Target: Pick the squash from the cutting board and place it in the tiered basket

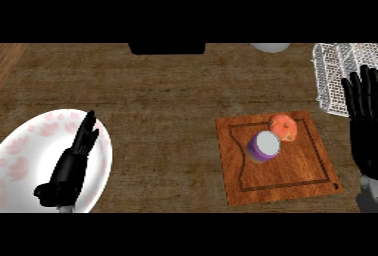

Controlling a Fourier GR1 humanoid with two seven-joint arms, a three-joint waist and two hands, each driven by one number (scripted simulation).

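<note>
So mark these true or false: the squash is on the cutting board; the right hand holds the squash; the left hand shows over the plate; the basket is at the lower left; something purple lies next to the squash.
1. The orange squash lies on the cutting board. True.
2. The right hand holds the squash. False: it is open at the view's right edge, fingers up, apart from the squash.
3. The left hand shows over the plate. True.
4. The tiered basket is at the lower left. False: it is at the upper right.
5. A purple thing lies next to the squash on the board. True.
</note>
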